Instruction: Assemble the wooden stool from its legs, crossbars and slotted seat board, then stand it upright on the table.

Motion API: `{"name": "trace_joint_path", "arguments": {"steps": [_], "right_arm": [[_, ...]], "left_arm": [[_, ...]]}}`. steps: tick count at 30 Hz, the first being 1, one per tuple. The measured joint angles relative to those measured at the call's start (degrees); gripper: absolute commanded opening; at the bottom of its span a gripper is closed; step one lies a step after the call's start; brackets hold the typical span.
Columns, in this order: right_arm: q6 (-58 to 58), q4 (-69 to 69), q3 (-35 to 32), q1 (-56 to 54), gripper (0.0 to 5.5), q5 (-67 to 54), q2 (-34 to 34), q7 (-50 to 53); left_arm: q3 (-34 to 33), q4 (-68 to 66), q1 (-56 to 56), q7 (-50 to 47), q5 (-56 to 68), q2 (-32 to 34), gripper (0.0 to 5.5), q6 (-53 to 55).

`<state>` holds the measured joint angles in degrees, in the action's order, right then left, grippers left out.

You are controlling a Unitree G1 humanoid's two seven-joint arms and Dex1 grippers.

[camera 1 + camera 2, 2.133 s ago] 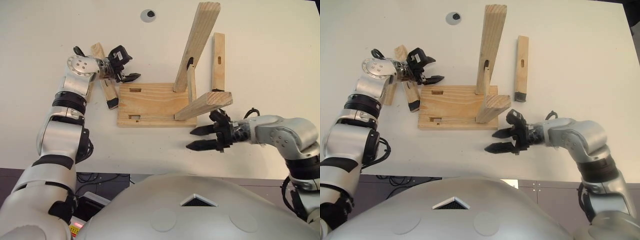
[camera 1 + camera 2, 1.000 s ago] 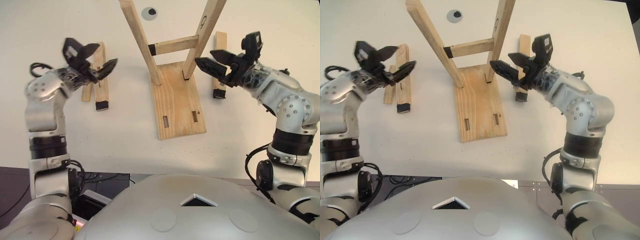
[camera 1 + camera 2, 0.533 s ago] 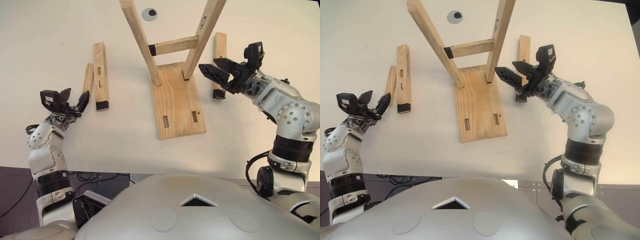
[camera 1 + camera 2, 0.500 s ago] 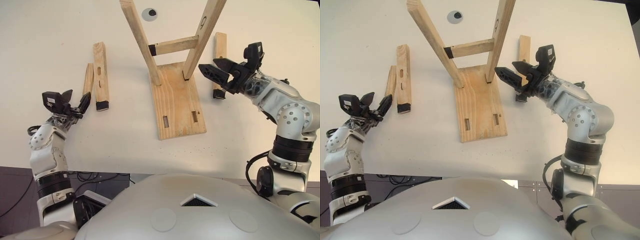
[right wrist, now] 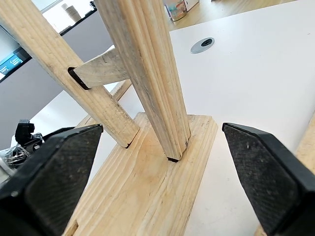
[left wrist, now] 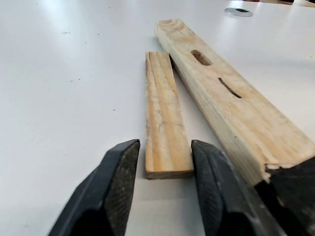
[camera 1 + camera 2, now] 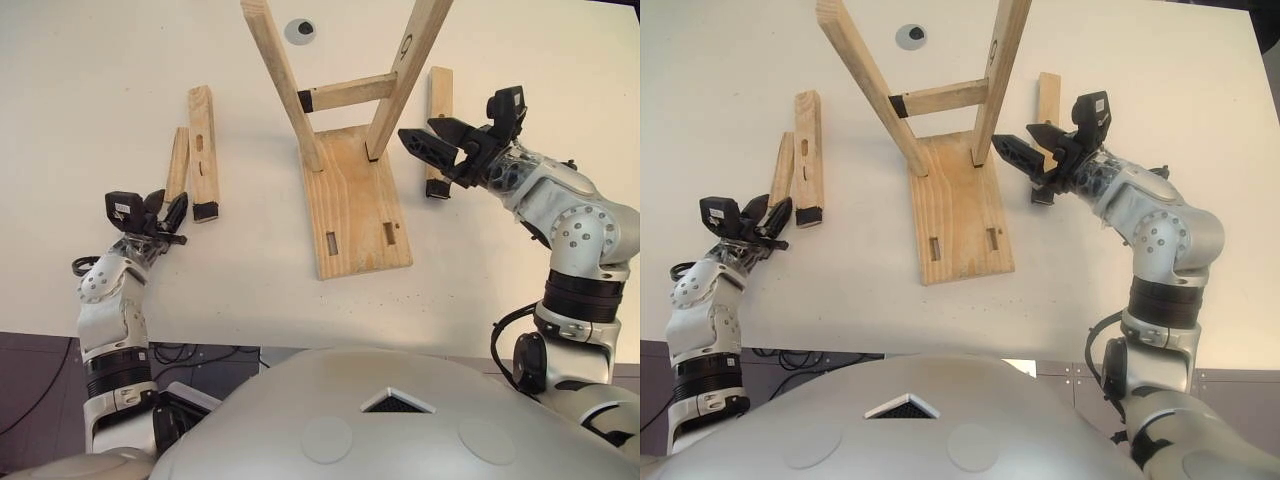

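Observation:
The slotted seat board (image 7: pixel 355 210) lies flat on the white table. Two legs (image 7: pixel 278 80) (image 7: pixel 408 62) stand up out of its far end, joined by a crossbar (image 7: pixel 345 92). To the left lie a loose leg (image 7: pixel 203 150) and a thin crossbar (image 7: pixel 177 160). Another loose leg (image 7: pixel 437 130) lies on the right. My left gripper (image 7: pixel 168 214) is low and open; in the left wrist view its fingers (image 6: pixel 118 182) flank the near end of the thin crossbar (image 6: pixel 165 118). My right gripper (image 7: pixel 422 150) is open, close beside the right standing leg (image 5: pixel 147 64), holding nothing.
A round grey grommet (image 7: pixel 297 30) sits in the table top behind the stool. The table's front edge (image 7: pixel 300 345) runs just below both arms. Bare white table lies between the seat board and the loose leg on the left.
My left gripper has moved across to the near end of the thin crossbar. The right gripper has risen slightly and holds beside the standing leg.

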<state>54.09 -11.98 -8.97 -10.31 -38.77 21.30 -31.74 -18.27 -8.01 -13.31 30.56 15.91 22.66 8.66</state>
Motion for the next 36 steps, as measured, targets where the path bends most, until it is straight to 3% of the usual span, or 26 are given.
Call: {"name": "trace_joint_path", "arguments": {"steps": [6, 9, 13, 18, 20, 27, 36], "right_arm": [[-0.2, 0.34, 0.0, -0.01, 4.48, 0.0, -0.07, 0.12], [-2.09, 1.01, -0.93, -0.46, 4.48, 0.23, -0.06, 0.35], [-4.12, 1.52, -5.0, -3.46, 4.48, -1.55, 2.12, -1.78], [-1.98, -0.86, -16.23, -16.27, 4.48, -26.97, -2.21, 5.63], [-2.09, -2.06, -15.99, -22.6, 4.48, -35.05, -5.48, 12.94], [-6.41, -2.51, -12.48, -27.59, 4.48, -44.39, -10.09, 27.11], [-10.79, -2.26, -9.52, -28.24, 2.78, -49.0, -11.72, 30.96]], "left_arm": [[0.0, -2.02, 1.15, -1.43, -0.44, 0.5, 1.26, -1.16], [-3.82, -5.1, 4.22, -7.98, -1.16, 0.36, 1.26, -4.6], [-9.02, 1.76, 19.75, -12.93, 1.17, 5.41, 1.26, -8.62], [4.71, 19.04, 40.5, -10.95, 3.36, 4.42, 1.26, -3.1], [12.72, 23.13, 43.25, -10.03, 3.19, 0.47, 1.26, -0.96], [24.21, 29.17, 40.08, -6.11, 2.11, -4.92, 1.26, -0.77], [27.17, 30.76, 37.98, -3.92, 0.99, -6.64, 1.26, -1.42]]}}
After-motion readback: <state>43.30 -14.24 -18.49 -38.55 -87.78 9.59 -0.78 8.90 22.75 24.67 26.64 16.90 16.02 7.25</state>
